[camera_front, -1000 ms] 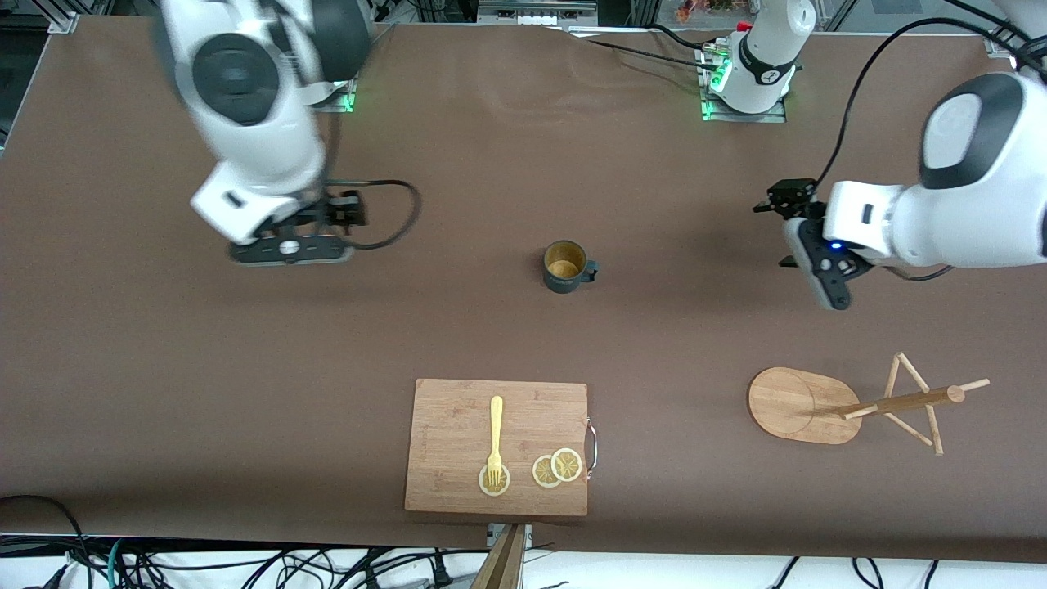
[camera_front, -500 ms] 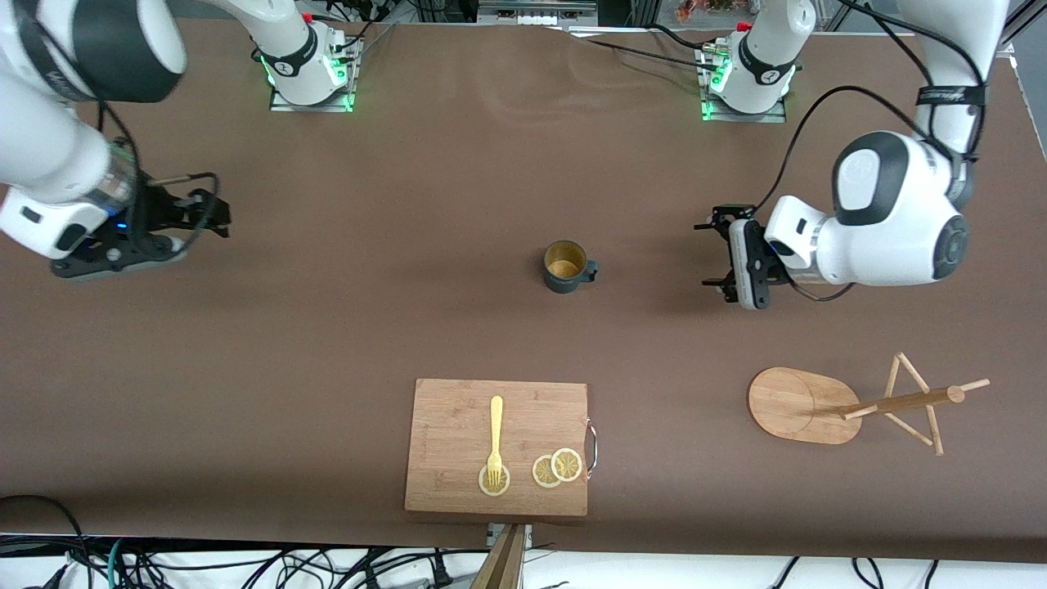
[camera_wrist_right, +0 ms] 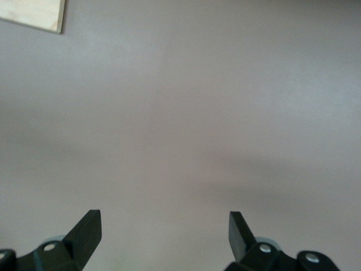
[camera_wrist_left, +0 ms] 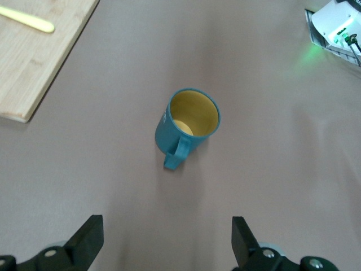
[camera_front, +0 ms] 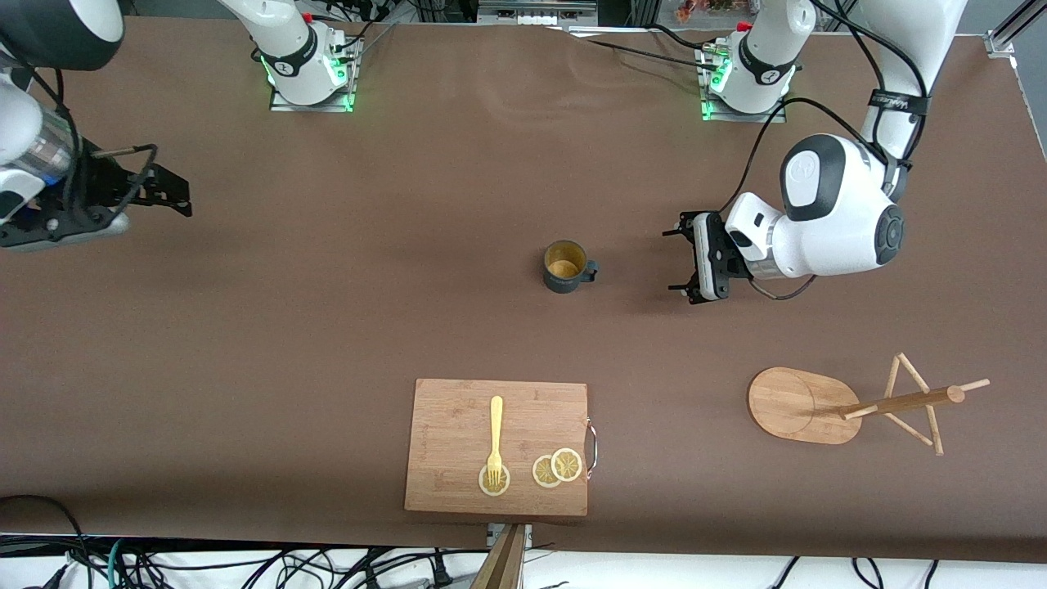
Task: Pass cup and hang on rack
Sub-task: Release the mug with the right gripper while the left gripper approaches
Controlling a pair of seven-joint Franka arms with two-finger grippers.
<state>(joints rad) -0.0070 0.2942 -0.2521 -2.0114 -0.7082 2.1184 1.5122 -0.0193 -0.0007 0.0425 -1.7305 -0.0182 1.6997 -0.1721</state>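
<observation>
- We see the cup upright on the brown table, at the centre of the front view, its handle turned toward the left arm's end.
- Our left gripper, right of centre in that view, hovers over the table beside the cup, fingers spread wide and holding nothing.
- Our right gripper, at the upper left edge, is also wide open and empty.
- The rack stands at the lower right.
- A cutting board lies at bottom centre.
</observation>
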